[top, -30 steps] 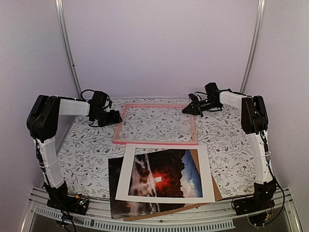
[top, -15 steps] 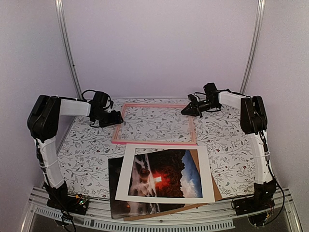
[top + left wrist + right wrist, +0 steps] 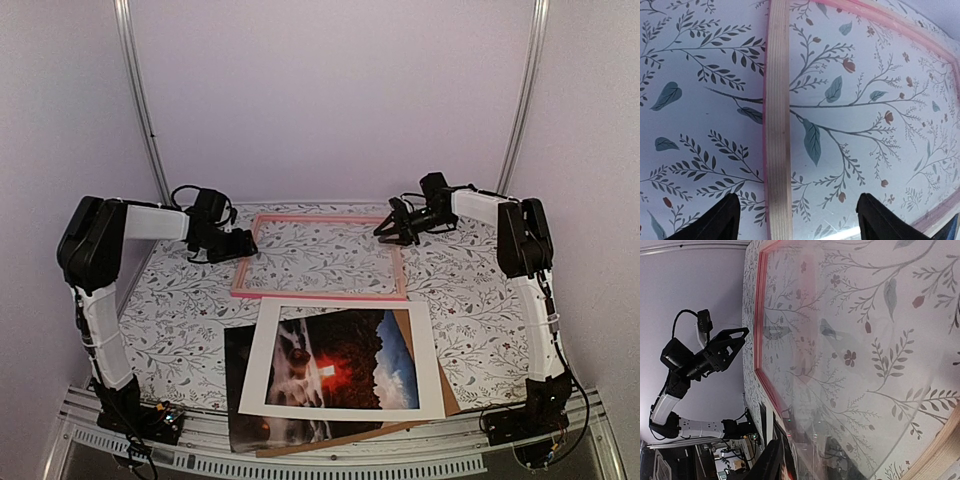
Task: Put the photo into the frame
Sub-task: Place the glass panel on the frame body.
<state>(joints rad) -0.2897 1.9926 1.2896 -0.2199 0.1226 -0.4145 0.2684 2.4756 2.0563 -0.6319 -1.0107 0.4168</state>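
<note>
The pink frame lies flat at the back of the table, its pane showing the floral cloth. My left gripper is open over the frame's left rail, and its fingertips straddle that rail without touching it. My right gripper is at the frame's far right corner with its jaws parted and nothing between them. Both of its fingers show in the right wrist view. The photo lies near the front edge under a white mat.
A brown backing board lies under the photo and mat, sticking out at the right and front. The floral cloth covers the table. White walls and two metal rails close in the back.
My right gripper's jaws have parted at the frame's far right corner. The left gripper has edged slightly right over the left rail, staying open.
</note>
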